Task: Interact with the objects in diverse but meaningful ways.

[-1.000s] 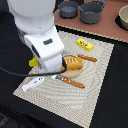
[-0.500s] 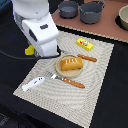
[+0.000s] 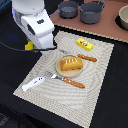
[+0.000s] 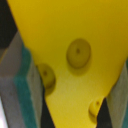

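Work surface: one dark tabletop point(image 3: 107, 95), partly overlaid at the far side by a reddish-brown board point(image 3: 107, 30).

Mat: one pale woven placemat point(image 3: 75, 97), rectangular, fine ribbed texture, lying askew on the dark top.

Arm: one white glossy robot arm point(image 3: 35, 22) above the mat's corner on the exterior view's left. Its gripper point(image 4: 67, 75) is clamped on one yellow cheese wedge with round holes point(image 4: 75, 45), smooth plastic, tapering to a point; the grey fingers with teal pads point(image 4: 22, 85) press both flanks of the wedge, jaws partly closed to its width. In the exterior view only a yellow sliver of it shows beside the arm, held above the table.

Pots: two dark grey round pots point(image 3: 91, 11) on the reddish board, side by side; contents not discernible.

Plate: one small tan round plate point(image 3: 66, 74) at mat centre, holding one orange-brown scored bread loaf point(image 3: 71, 63).

Cutlery: two orange-handled pieces, a fork point(image 3: 67, 80) just beside the plate on the near side, a knife point(image 3: 80, 56) on the far side.

Fish: one white fish-like piece point(image 3: 33, 84) on the mat's near corner, well apart from the plate.

Packet: one small yellow packet with a red mark point(image 3: 84, 44), flat, near the mat's far edge.
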